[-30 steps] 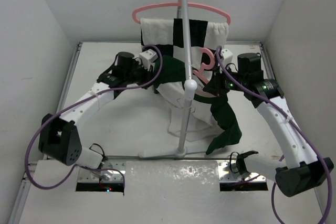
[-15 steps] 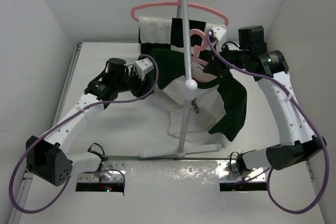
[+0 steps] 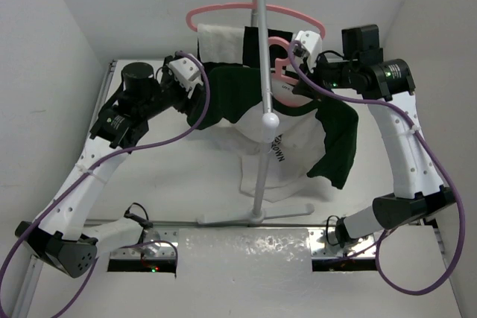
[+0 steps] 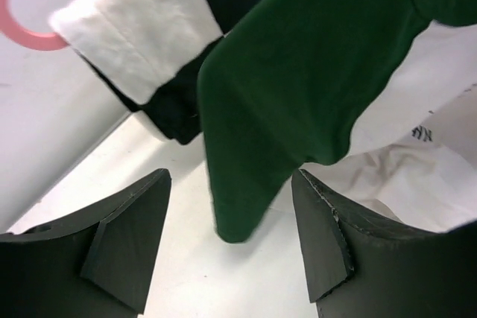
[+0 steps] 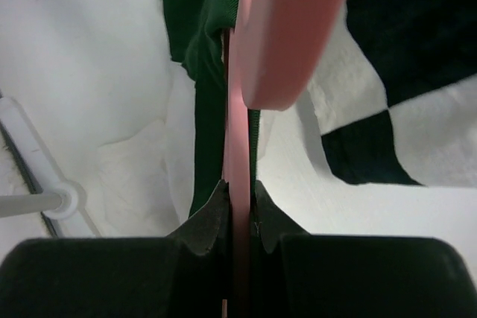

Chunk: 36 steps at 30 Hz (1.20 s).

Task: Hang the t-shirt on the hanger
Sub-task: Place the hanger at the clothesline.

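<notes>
The t-shirt (image 3: 287,147), cream with dark green sleeves, hangs from the pink hanger (image 3: 281,56), which is raised beside the grey stand pole. My right gripper (image 3: 302,80) is shut on the hanger's thin pink bar (image 5: 238,147), with the green collar (image 5: 201,50) just behind it. My left gripper (image 3: 195,100) stands open beside the left sleeve (image 3: 223,98). In the left wrist view the sleeve (image 4: 298,94) dangles free ahead of the open gripper (image 4: 231,184), touching neither finger.
A grey stand with a white ball top (image 3: 270,119) and a flat base (image 3: 253,217) rises in the middle. On its top hook hangs a second pink hanger (image 3: 223,11) with a black-and-white checkered cloth (image 3: 223,42). White walls close in on both sides.
My left gripper opened, let go of the left sleeve and drew back to the left. My right arm lifted the hanger and shirt higher and toward the back.
</notes>
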Each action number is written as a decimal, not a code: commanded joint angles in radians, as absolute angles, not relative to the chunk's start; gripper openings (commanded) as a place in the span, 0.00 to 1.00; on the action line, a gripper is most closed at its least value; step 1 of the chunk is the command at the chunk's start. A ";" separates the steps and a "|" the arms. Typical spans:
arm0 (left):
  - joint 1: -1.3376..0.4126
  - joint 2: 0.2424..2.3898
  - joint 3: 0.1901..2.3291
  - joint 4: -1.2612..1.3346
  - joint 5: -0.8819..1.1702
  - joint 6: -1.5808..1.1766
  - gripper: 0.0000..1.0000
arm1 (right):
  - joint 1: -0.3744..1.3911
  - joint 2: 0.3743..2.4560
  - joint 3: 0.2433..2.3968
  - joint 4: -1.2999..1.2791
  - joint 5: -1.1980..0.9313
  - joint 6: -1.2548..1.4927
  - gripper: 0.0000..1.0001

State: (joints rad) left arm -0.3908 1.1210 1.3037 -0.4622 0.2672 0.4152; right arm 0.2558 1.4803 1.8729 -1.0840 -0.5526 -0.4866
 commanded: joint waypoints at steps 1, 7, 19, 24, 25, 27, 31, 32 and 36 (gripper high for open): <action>-0.385 1.132 1.356 -0.425 0.215 0.430 0.64 | 0.183 1.454 1.905 -0.964 -0.531 -0.440 0.00; -0.385 1.137 1.359 -0.402 0.178 0.434 0.64 | 0.132 1.473 2.005 -0.916 -0.725 -0.433 0.00; -0.374 1.115 1.293 -0.374 0.121 0.446 0.64 | 0.164 1.612 2.132 -0.847 -0.894 -0.347 0.00; -0.368 1.103 1.275 -0.370 0.132 0.440 0.64 | 0.208 1.701 2.178 -0.851 -0.900 -0.328 0.00; -0.367 1.101 1.270 -0.371 0.132 0.443 0.64 | 0.219 1.709 2.183 -0.862 -0.896 -0.337 0.00; -0.362 1.097 1.266 -0.368 0.123 0.445 0.64 | 0.247 1.729 2.187 -0.859 -0.868 -0.348 0.00; -0.359 1.092 1.262 -0.376 0.129 0.452 0.64 | 0.262 1.767 2.210 -0.862 -0.864 -0.344 0.00; -0.357 1.092 1.264 -0.380 0.139 0.469 0.64 | 0.262 1.770 2.209 -0.868 -0.865 -0.350 0.00; -0.354 1.089 1.272 -0.419 0.164 0.572 0.66 | 0.262 1.778 2.200 -0.939 -0.862 -0.402 0.00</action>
